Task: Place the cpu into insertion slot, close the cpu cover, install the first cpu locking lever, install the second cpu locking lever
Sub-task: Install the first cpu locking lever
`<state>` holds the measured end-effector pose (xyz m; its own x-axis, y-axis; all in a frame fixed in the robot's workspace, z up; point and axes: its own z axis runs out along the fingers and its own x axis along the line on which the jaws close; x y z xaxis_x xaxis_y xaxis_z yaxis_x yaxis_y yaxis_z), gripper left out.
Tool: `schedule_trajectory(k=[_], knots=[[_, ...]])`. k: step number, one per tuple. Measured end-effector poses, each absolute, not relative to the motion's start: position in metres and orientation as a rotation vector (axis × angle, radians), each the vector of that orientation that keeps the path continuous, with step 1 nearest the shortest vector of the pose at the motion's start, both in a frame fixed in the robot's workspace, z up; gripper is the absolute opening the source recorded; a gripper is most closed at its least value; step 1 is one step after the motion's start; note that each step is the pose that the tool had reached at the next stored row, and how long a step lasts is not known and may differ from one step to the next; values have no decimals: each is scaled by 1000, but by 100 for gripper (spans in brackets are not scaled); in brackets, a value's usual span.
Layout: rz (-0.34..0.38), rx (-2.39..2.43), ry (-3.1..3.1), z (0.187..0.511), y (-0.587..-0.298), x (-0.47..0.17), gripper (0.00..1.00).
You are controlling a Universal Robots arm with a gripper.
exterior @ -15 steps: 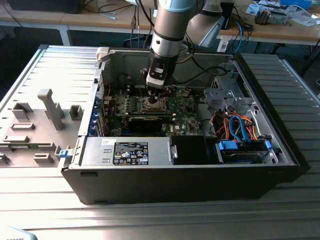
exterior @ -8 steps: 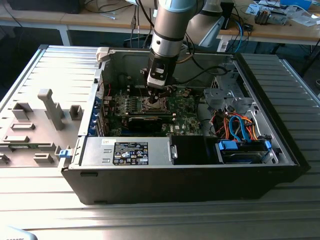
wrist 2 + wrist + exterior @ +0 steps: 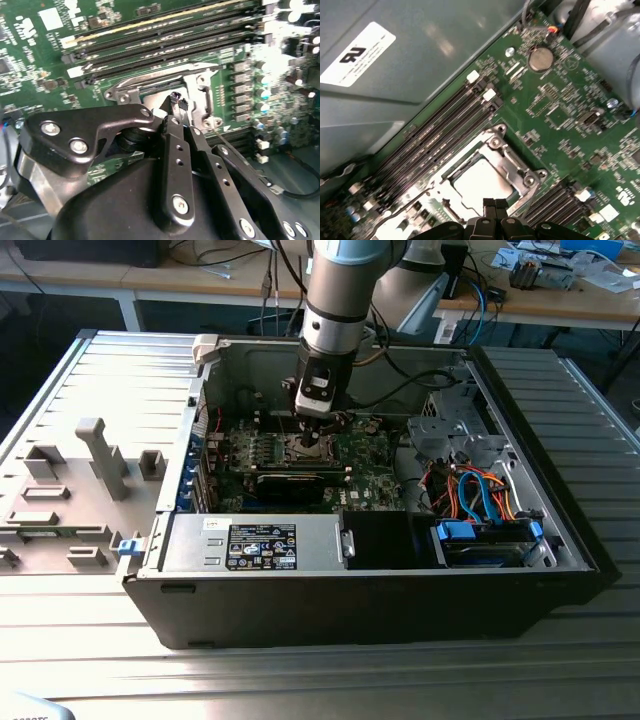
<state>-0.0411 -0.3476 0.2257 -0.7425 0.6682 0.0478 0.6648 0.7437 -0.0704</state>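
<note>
Cpu (image 3: 482, 180) lies flat in its socket on the motherboard (image 3: 560, 110), its pale metal top showing through the square opening of the cpu cover (image 3: 514, 161), which lies down around it. In the exterior view your arm (image 3: 335, 310) comes straight down into the open computer case (image 3: 560, 540), wrist vertical, with the pincer (image 3: 322, 420) poised just above the socket. In both wrist views the pincer (image 3: 495, 204) (image 3: 177, 102) has its tips pressed together with nothing between them, and it hangs over the edge of the cover's frame (image 3: 200, 95); you cannot tell whether it touches the metal.

By count, you have one cpu, one cover, one arm and one pincer. Four long dark memory slots (image 3: 445, 125) run beside the socket, and one round coin battery (image 3: 540, 59) sits further off on the board. The case rests on a ribbed metal desk (image 3: 100, 640).
</note>
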Motion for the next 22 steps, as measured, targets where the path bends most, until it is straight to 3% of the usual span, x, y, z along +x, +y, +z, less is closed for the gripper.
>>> schedule_trajectory(k=[22], knots=[[59, -1030, -2933, 225, -348, -41, 11]])
